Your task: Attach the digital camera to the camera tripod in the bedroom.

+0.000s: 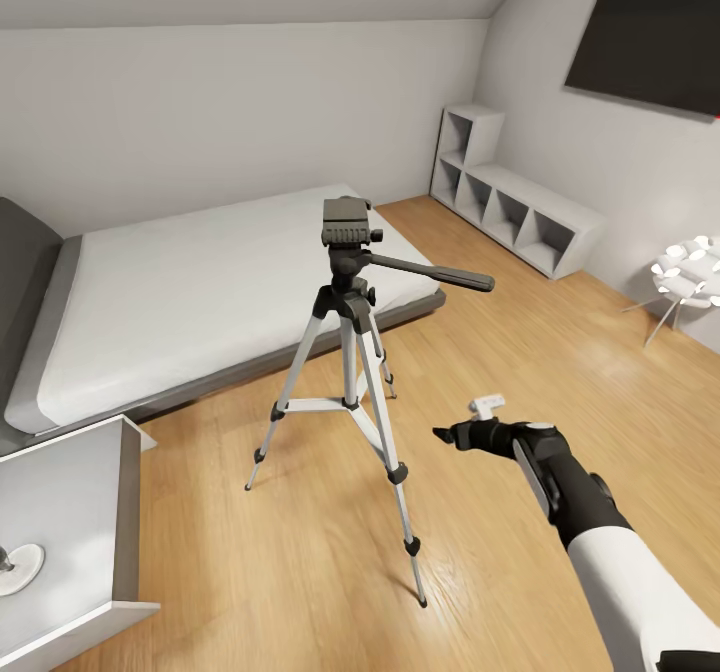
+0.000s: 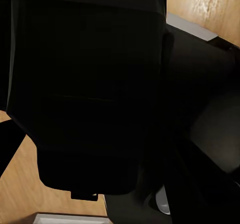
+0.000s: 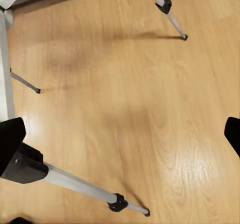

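Right gripper [image 1: 462, 430] is out over the wood floor [image 1: 520, 352] just beside the camera tripod [image 1: 350, 352], fingers spread wide with nothing between them; the right wrist view looks down on bare floor and silver tripod legs. Left wrist view is blocked by a close black mass, so the left gripper's state cannot be told. Tripod stands upright between robot and bed [image 1: 200, 292], head plate bare; the white cube shelves [image 1: 515, 207] by the far wall hold nothing visible.

- The right arm [image 1: 620, 562] is reaching forward, white forearm leading into a black wrist.
- The right gripper [image 3: 120, 134] is pointing downward, its fingertips [image 3: 11, 134] spread wide apart with nothing between them.
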You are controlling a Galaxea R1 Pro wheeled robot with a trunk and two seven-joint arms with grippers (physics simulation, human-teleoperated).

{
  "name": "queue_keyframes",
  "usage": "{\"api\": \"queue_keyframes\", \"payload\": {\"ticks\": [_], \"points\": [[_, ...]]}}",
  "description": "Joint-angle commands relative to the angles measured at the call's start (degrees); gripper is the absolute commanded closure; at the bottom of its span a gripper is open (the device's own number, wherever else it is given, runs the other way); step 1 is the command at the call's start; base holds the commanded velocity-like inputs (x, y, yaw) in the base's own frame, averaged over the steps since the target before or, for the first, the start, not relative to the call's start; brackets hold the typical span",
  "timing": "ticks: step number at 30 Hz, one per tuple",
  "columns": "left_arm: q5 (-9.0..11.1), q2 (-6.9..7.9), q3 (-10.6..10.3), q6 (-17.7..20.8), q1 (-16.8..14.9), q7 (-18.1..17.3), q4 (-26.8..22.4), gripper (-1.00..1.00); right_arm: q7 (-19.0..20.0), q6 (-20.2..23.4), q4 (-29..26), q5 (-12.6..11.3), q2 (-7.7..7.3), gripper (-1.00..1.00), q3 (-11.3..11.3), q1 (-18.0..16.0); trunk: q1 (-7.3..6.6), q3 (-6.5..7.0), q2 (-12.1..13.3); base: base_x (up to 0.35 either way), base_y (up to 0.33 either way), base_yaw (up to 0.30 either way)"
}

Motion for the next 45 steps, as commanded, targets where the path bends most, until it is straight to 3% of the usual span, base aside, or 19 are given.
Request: {"api": "queue_keyframes", "payload": {"ticks": [1, 17, 30, 42, 45], "points": [[0.4, 0.06, -0.4, 0.2, 0.0, 0.2, -0.1, 1.0, 0.7, 0.4, -0.4, 0.4, -0.14, -1.0, 0.0, 0.0, 0.03, -0.09, -0.1, 0.0, 0.0, 0.0], [0.4, 0.1, -0.3, 0.2, 0.0, 0.2, -0.1, 1.0, 3.1, 1.5, -0.8, 0.3, -1.4, -1.0, 0.0, 0.0, 0.03, -0.09, -0.1, 0.0, 0.0, 0.0], [0.4, 0.21, -0.4, 0.2, 0.0, 0.2, -0.1, 1.0, 24.4, 0.1, -0.7, 1.8, -1.18, -1.0, 0.1, 0.4, 0.03, -0.09, -0.1, 0.0, 0.0, 0.0], [0.1, -0.04, -0.4, 0.2, 0.0, 0.2, -0.2, 1.0, 26.8, -1.6, -1.0, 1.9, 0.31, -1.0, 0.1, 0.4, 0.03, -0.09, -0.1, 0.0, 0.0, 0.0], [0.1, -0.03, -0.4, 0.2, 0.0, 0.2, -0.1, 1.0, 26.9, -1.7, -1.3, 1.9, 1.54, -1.0, 0.2, 0.4, 0.03, -0.09, -0.1, 0.0, 0.0, 0.0]]}}
